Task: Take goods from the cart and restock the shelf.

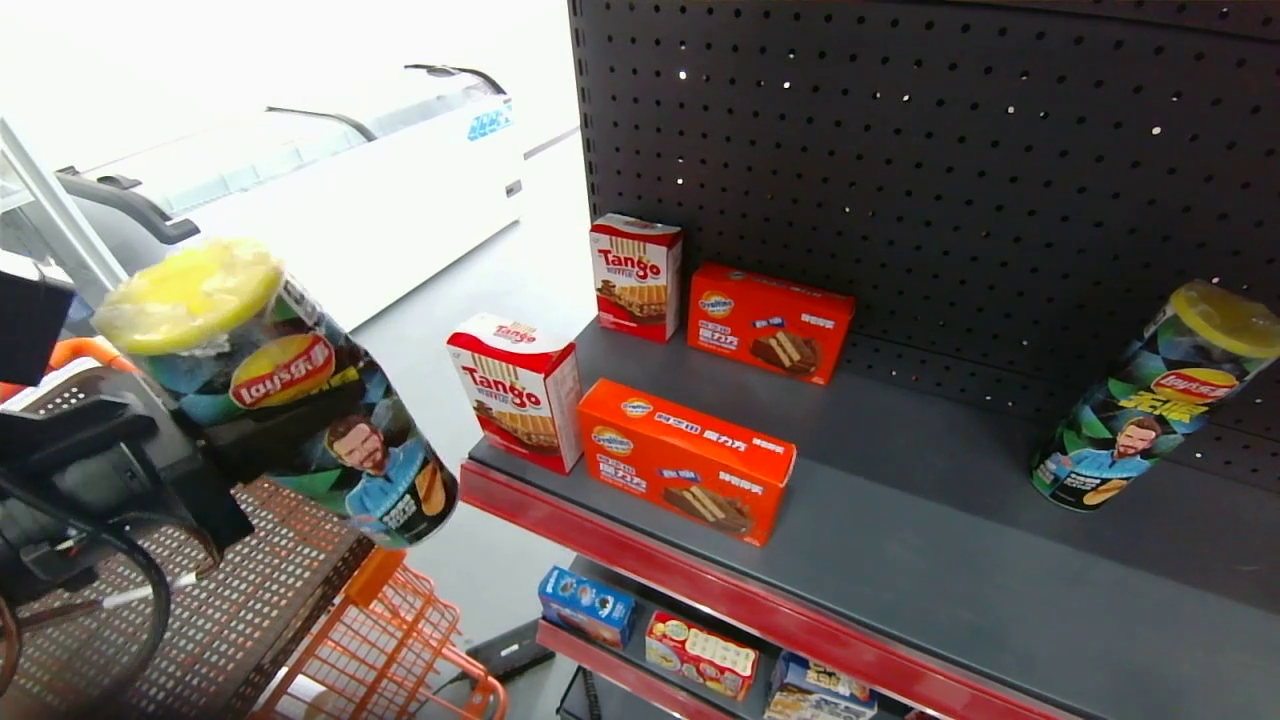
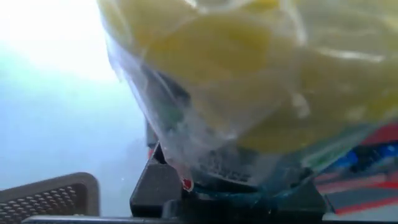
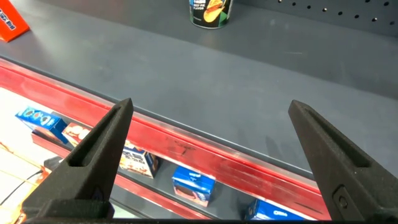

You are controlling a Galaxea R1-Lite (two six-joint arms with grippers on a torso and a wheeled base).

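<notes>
1. Head view: the left gripper (image 1: pixel 228 452) is up at the robot's left, its dark fingers clamped around the middle of a chips can (image 1: pixel 300 385). The can tilts, with its yellow lid (image 1: pixel 188 295) turned up and toward the camera. It hangs above the orange cart (image 1: pixel 390 625), off the left end of the shelf (image 1: pixel 950 530). On the shelf deck, two wafer boxes (image 1: pixel 520 390) stand upright, one at the front edge and one at the back. An orange box (image 1: pixel 685 460) lies just beside the front wafer box, and another orange box (image 1: pixel 768 322) lies beside the back one. A second can (image 1: pixel 1140 410) stands well apart at the right, close to the pegboard (image 1: pixel 900 150). Small packs (image 1: pixel 700 655) sit on the lower shelf.

2. Left wrist view: the yellow lid, under clear wrap, is right against the camera. A dark finger (image 2: pixel 158 186) presses against the can's side.

3. Right wrist view: the right gripper (image 3: pixel 209 106) is spread wide, with nothing between its two dark fingers. It hovers over the shelf's red front edge (image 3: pixel 186 146). The second can stands at the back of the deck, and blue packs (image 3: pixel 193 186) lie on the lower shelf.
</notes>
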